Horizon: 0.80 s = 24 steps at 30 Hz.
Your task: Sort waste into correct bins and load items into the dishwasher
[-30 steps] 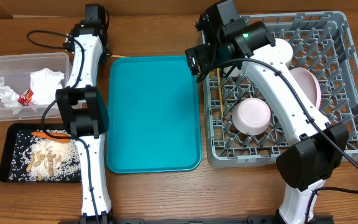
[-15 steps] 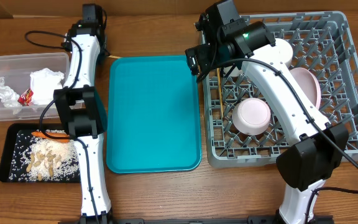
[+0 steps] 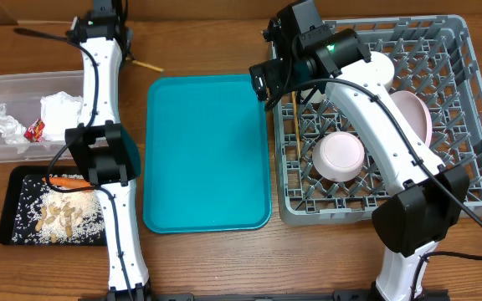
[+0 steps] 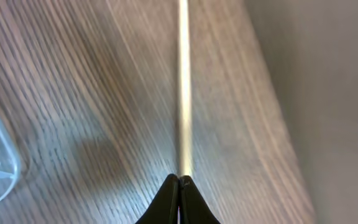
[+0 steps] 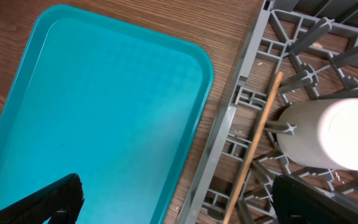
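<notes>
My left gripper (image 4: 179, 182) is shut on the end of a thin wooden chopstick (image 4: 182, 87), which runs straight away from the jaws just over the wood. In the overhead view that chopstick (image 3: 147, 64) pokes out from under the left arm at the back left. My right gripper (image 5: 179, 202) stands open over the seam between the teal tray and the grey dish rack (image 3: 475, 167). A second chopstick (image 5: 257, 140) lies in the rack's left edge, beside a white cup (image 5: 334, 134). The rack also holds a bowl (image 3: 339, 156) and a pale plate (image 3: 417, 113).
A clear tub (image 3: 23, 82) at the left holds tissue (image 3: 61, 109) and a red wrapper (image 3: 34, 130). A black tray (image 3: 7, 209) below it holds peanuts (image 3: 61, 213), rice scraps and a carrot piece (image 3: 61, 180). The teal tray (image 3: 207, 150) lies mid-table.
The left arm has swung back and to the left, taking the chopstick away from the teal tray's back-left corner. The right arm has not moved.
</notes>
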Motion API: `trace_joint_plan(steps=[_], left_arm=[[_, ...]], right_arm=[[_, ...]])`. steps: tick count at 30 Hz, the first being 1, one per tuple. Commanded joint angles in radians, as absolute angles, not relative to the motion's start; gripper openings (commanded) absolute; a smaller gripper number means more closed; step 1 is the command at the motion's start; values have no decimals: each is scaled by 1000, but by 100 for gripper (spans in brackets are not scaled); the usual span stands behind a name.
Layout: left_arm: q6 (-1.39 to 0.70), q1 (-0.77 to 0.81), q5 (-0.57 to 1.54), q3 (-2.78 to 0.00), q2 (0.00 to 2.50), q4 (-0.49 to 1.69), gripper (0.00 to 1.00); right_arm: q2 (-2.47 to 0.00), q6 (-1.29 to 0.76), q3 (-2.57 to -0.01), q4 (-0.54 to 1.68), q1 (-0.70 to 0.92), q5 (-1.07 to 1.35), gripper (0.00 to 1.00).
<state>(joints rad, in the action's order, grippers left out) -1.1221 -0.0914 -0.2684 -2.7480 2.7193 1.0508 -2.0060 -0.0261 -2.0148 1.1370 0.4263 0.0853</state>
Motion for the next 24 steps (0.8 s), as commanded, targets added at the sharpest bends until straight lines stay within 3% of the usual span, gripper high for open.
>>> trace_joint_plan(steps=[1,7,10,11,12,14,17,24], left_arm=[[-1076,-91,-266,-2848,2694,1095,4],[-1076,-87,-174,-2859,2695,1004,8],[-1076,-72,-153,-2856,2695,947,21],[-1074,-66,-158,-2847,2695,914,29],[-1032,-50,-158,-2808,2695,801,44],[-973,-33,-138,-2756,2695,661,50],[-944,-5,-138,-2651,2695,463,52],[-888,23,-137,-2490,2695,292,33]], right_arm=[[-2001,-30,-2015,1131,424,80,100],[-2001,-30,-2015,1131,423,80,100],[-2001,-30,-2015,1131,424,80,100],[-2001,-30,-2015,1131,423,80,100],[-2001,-30,-2015,1131,424,80,100],[-2001,-30,-2015,1131,424,80,100],[-2001,-30,-2015,1131,423,80,100],[-2001,-30,-2015,1131,423,80,100]])
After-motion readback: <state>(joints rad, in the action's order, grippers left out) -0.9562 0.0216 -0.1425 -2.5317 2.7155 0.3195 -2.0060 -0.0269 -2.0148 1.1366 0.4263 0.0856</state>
